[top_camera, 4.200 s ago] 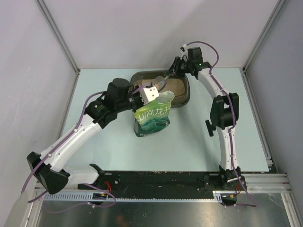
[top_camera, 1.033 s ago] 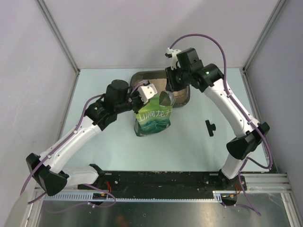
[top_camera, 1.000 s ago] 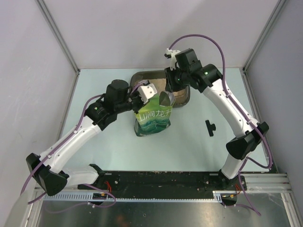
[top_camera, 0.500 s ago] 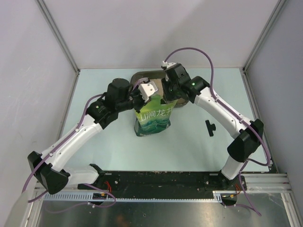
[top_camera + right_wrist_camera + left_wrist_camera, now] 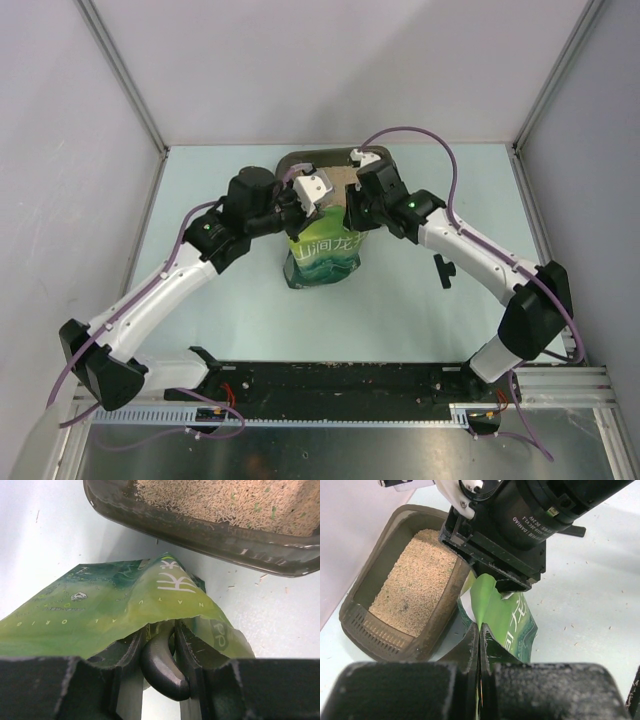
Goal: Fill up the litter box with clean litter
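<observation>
Top external: right gripper, clamped on a dark handle (probably a scoop's), now leaves litter box for green bag, held by left gripper's pinched jaws: reloading.

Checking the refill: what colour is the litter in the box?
Pale beige litter, few green flecks; clearest in left wrist view.

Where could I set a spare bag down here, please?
Bare table lies left of the litter box, right of it, and in front of the green pouch. Crowded at the pouch, around the left fingers and right fingers.
</observation>
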Motion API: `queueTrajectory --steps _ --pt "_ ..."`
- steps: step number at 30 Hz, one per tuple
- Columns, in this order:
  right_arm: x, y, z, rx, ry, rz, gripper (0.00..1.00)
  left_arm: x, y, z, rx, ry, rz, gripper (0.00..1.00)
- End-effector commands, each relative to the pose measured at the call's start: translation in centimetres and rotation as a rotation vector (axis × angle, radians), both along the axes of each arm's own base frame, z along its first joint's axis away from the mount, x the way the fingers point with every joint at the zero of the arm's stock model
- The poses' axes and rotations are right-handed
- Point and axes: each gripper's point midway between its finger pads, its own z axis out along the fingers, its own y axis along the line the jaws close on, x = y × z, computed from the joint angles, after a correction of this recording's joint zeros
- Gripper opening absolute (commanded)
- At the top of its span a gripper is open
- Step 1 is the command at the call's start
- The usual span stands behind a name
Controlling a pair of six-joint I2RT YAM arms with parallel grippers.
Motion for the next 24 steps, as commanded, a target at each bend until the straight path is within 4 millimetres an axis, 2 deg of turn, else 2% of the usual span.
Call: queueTrajectory --steps 1,6,13,16,22,24 --pt "-2.0 -0.5 -3.9 -0.022 0.142 0.013 0.00 -0.3 -2.1 4.1 -0.156 -0.070 -0.057 0.00" --pt "-3.3 1.2 -4.4 0.104 0.263 0.075 0.00 -0.2 -2.1 3.9 -0.160 -0.064 -0.050 0.00" --pt "-3.0 1.7 -3.4 0.281 0.350 0.114 0.00 -0.7 -2.1 2.3 -0.146 -0.034 -0.067 0.00" --pt "-2.2 1.6 -2.3 0.381 0.376 0.130 0.00 -0.7 -2.1 2.2 -0.149 -0.024 -0.062 0.00" --pt "1.7 -0.1 0.7 0.568 0.411 0.009 0.00 -0.4 -1.4 2.1 -0.126 -0.053 -0.029 0.00" --pt "2.5 0.1 1.8 0.631 0.411 0.014 0.00 -0.2 -1.2 2.5 -0.120 -0.061 -0.018 0.00"
